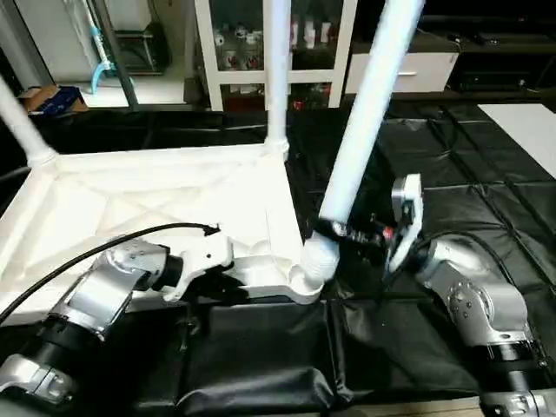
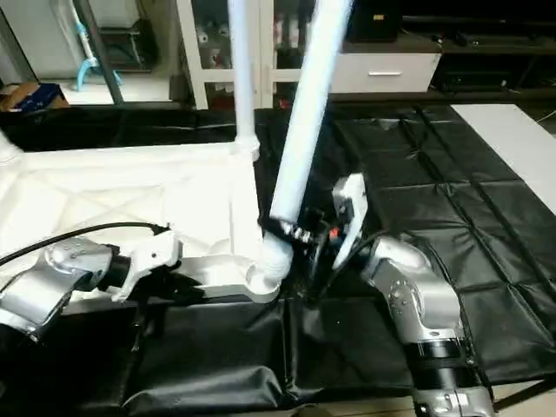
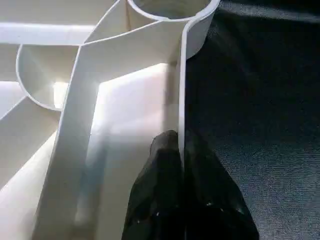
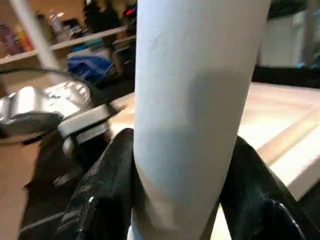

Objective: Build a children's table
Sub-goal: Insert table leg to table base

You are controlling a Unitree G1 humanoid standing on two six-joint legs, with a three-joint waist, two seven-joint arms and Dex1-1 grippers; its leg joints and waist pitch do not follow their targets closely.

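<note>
Head eyes look down; wrist cameras sit close on the table top [image 1: 156, 187].

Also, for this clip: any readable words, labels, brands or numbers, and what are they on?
None can be read.
Blue carton on the floor: print too blurred to read.
Bottles in the white cabinet: labels too small to read.
Table top and the held leg: plain white, no marking visible.

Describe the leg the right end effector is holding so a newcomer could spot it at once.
Start at the upside-down white table top on the black sheet. At its near right corner, a white tubular leg rises at the round socket, gripped low by the right end effector. Unlike the upright leg behind, it leans right.
</note>
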